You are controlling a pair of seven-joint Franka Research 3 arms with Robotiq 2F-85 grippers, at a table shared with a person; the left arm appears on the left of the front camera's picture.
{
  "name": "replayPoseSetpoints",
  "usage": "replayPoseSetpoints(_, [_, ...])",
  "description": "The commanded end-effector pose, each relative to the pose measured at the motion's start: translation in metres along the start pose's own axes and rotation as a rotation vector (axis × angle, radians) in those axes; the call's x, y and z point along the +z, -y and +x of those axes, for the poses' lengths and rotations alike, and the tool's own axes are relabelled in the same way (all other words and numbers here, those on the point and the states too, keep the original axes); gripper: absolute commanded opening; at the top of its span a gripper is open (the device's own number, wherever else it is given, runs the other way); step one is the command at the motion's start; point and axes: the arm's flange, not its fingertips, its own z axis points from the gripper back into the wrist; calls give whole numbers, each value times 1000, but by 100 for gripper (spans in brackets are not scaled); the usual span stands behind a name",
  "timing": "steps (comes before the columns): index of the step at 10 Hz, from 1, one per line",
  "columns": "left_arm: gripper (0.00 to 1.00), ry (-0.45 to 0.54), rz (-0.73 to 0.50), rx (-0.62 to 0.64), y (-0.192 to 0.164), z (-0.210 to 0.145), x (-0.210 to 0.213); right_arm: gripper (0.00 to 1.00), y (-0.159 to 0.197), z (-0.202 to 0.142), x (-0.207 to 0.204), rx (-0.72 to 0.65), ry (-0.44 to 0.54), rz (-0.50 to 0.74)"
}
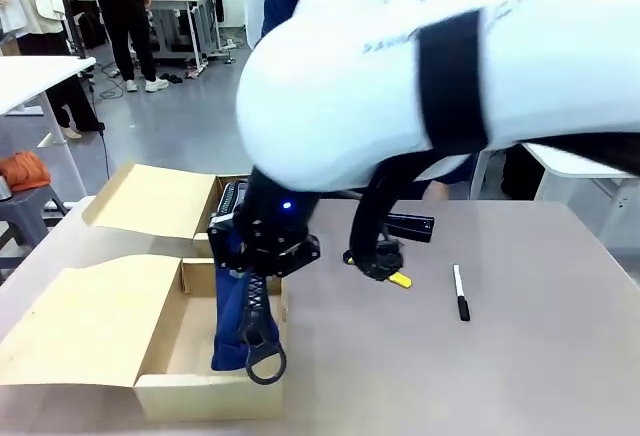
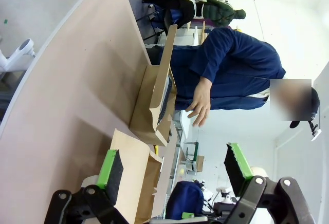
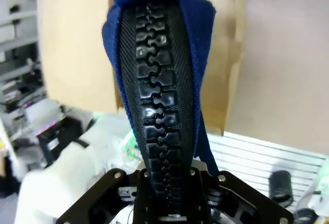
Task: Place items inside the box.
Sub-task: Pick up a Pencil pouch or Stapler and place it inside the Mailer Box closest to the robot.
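The table (image 1: 520,376) carries an open cardboard box (image 1: 180,391) at its left, flaps spread outward. The right arm sweeps in from the right across the middle, its white bulk blocking much of the far side. Its right gripper (image 1: 262,256) is clamped tight on the top end of the navy zip pencil pouch (image 1: 232,321), which hangs upright with its long axis vertical and its lower end still above the box. The ring pull dangles at the bottom, over the box's near right corner. In the right wrist view the wide black zip runs straight away from the fingers, covering their tips. The pouch's lettering cannot be seen. The left gripper (image 2: 172,154) is spread wide with nothing between its green pads. Beyond it a person's hand (image 2: 199,103) hovers open past the box. To the right of the box, a black item (image 1: 412,224) lies half hidden behind the arm; stapler or case, I cannot tell. Nearer is the yellow utility knife (image 1: 399,279), mostly covered by a black cable. The black-capped white marker (image 1: 460,292) lies apart, cap toward the robot.
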Motion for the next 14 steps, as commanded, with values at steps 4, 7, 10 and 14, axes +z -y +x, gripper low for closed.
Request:
replayPoseSetpoints(4, [100,10,-24,-18,0,-2,-1,7,-42,37,-61,-58,87,-153])
replayPoseSetpoints(7, [100,10,-24,-18,0,-2,-1,7,-34,53,-85,-90,52,-200])
replayPoseSetpoints(10, [100,10,-24,-18,0,-2,-1,7,-24,60,-109,-119,-18,-245])
replayPoseSetpoints(14, [100,10,-24,-18,0,-2,-1,7,-16,59,-124,-124,-62,-284])
